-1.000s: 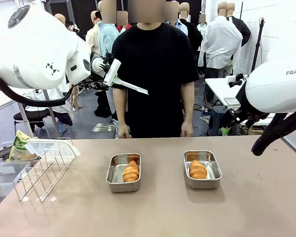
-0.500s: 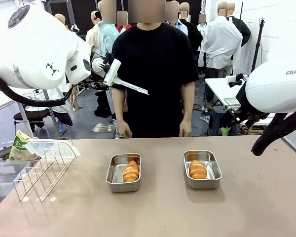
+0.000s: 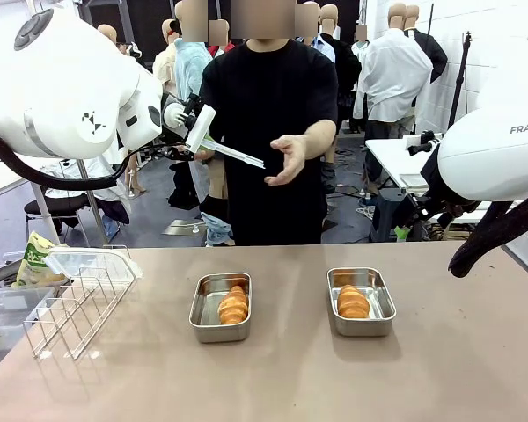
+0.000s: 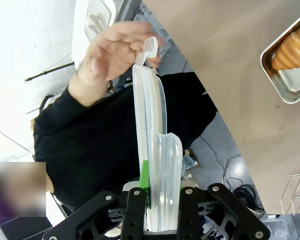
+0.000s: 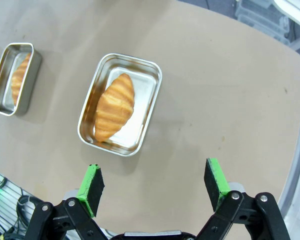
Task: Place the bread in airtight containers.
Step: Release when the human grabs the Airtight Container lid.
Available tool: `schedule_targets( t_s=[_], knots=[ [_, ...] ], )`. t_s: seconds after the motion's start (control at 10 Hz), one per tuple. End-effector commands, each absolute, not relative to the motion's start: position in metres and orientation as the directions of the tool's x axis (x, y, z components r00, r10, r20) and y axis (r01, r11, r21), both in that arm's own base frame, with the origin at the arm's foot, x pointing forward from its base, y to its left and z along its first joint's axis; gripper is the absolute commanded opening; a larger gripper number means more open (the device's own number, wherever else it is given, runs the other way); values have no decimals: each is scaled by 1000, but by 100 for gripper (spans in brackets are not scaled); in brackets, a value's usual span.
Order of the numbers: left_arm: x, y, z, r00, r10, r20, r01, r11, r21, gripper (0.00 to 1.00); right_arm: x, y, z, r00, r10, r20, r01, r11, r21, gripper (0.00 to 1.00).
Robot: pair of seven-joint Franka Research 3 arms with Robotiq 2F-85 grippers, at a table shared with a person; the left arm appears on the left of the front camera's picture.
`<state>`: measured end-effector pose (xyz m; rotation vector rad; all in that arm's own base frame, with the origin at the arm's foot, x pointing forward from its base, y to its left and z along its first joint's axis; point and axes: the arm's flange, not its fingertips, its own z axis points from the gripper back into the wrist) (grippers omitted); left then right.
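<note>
While tight in left gripper [image 4: 160,187], lid [image 4: 149,115] lengthwise toward person's hand [image 4: 115,50]; right gripper [image 5: 155,182] agape.

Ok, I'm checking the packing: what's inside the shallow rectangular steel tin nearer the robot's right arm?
One golden-brown ridged croissant-like roll lies inside the lidless stainless-steel tin, on its bare shiny floor. The patch of floor under the roll is covered.

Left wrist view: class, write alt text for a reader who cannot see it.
The left gripper is shut on a clear lid held edge-on, with a person's hand at its far tab. Beyond, a steel tin holding bread sits on the table.
</note>
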<state>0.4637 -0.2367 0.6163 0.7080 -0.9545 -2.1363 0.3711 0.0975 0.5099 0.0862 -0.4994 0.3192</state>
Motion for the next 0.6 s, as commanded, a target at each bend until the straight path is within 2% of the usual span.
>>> schedule_targets(
  t_s=[0.0, 0.5],
  knots=[
    [464, -236, 619, -617, -762, -197, 357, -495, 792, 0, 371, 97, 510, 830, 280, 481, -321, 947, 3, 100],
    [464, -236, 619, -617, -762, -197, 357, -495, 792, 0, 371, 97, 510, 830, 280, 481, -321, 947, 3, 100]
  ],
)
